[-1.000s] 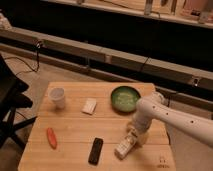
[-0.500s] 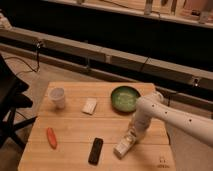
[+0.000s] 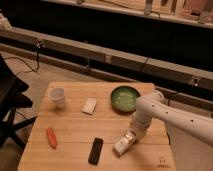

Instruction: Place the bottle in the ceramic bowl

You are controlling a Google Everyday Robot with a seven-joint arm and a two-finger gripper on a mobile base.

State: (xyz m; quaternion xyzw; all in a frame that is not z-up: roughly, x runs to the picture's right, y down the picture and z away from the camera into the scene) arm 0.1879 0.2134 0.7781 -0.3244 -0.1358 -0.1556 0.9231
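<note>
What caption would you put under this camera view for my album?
The gripper at the white bottle lying on the wooden table, green ceramic bowl just beyond.

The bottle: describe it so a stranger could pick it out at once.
On the wooden table, look near the front edge, just right of the black remote. The bottle sits slanted there, the gripper at its upper end. It is slim and white, the remote flat and black.

Bare tabletop (image 3: pixel 107 125) separates end effector (image 3: pixel 131 136), at the bottle (image 3: pixel 123 145), from ceramic bowl (image 3: pixel 125 98).
</note>
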